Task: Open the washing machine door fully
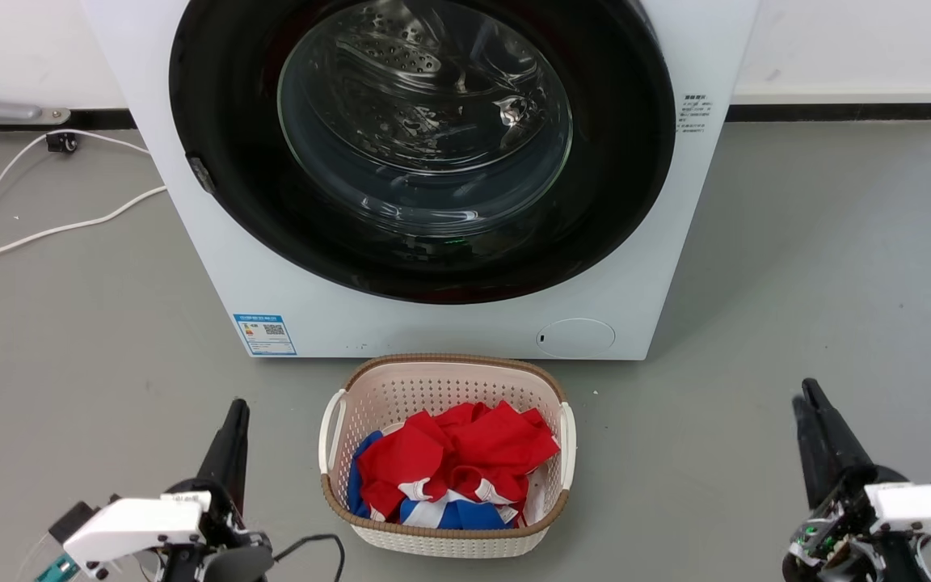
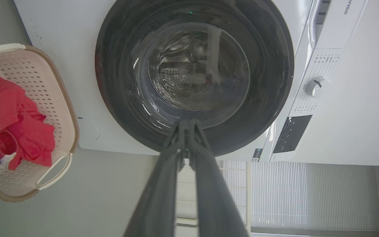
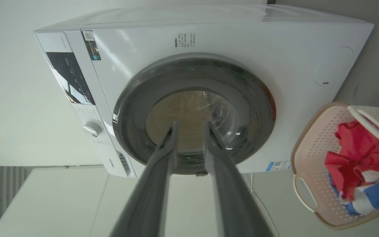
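The washing machine door (image 1: 425,137) is a wide glossy black ring around a bulging clear glass window, and it lies flush against the white machine front (image 1: 215,267). A small grey catch (image 1: 200,172) sits on its left rim. The door faces both wrist cameras (image 2: 192,75) (image 3: 192,105), with the steel drum visible through the glass. My left gripper (image 1: 237,406) hovers low at the lower left, well short of the machine, its fingers pressed together (image 2: 187,122). My right gripper (image 1: 803,392) is at the lower right, fingers apart with nothing between them (image 3: 191,124).
A cream perforated laundry basket (image 1: 336,420) with red, white and blue clothes (image 1: 457,453) stands on the grey floor directly in front of the machine, between my arms. White cables (image 1: 45,234) trail across the floor at the left. The wall runs behind the machine.
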Robot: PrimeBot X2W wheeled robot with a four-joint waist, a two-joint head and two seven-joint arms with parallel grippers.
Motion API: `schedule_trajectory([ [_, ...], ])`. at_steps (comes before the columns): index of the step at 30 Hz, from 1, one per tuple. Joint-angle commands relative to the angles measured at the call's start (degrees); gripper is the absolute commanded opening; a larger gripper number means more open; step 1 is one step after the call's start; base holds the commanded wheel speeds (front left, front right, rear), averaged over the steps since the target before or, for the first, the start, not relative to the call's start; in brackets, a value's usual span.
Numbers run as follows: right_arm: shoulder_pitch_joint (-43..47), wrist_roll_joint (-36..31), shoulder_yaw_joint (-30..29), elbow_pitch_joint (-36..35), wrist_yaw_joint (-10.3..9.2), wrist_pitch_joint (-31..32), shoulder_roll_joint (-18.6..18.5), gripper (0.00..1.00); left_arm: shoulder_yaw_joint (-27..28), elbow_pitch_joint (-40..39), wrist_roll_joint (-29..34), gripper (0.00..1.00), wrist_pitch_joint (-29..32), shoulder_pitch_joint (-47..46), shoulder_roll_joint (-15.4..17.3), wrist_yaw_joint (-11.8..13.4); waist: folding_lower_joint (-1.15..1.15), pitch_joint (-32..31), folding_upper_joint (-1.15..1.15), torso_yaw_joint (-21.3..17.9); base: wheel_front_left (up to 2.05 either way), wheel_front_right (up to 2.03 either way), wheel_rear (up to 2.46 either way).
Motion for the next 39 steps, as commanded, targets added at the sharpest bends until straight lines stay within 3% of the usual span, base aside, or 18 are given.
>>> schedule_trajectory([
  [1, -0.14, -0.12, 0.17, -0.48, 0.00, -0.18, -0.03, 1.00, -0.24, -0.40, -0.05, 1.00, -0.21, -0.16, 0.03, -0.03, 0.00, 0.00, 0.00, 0.00, 0.00, 0.00, 0.00],
  [14, 1.24, -4.64, 3.09, -2.57, 0.02, -3.98, -0.07, 1.00, -3.90, -3.29, 4.54, 1.00, -4.00, 0.32, 0.03, -0.06, 0.00, -0.18, 0.00, 0.05, 0.00, 0.00, 0.00],
  [39, 3.31, -42.89, 4.85, -6.86, 0.06, -8.99, -0.04, 1.00, -9.72, -6.90, 41.80, 1.00, -9.74, 1.22, 0.86, 2.45, 0.00, -0.61, 0.00, -0.08, 0.00, 0.00, 0.00],
])
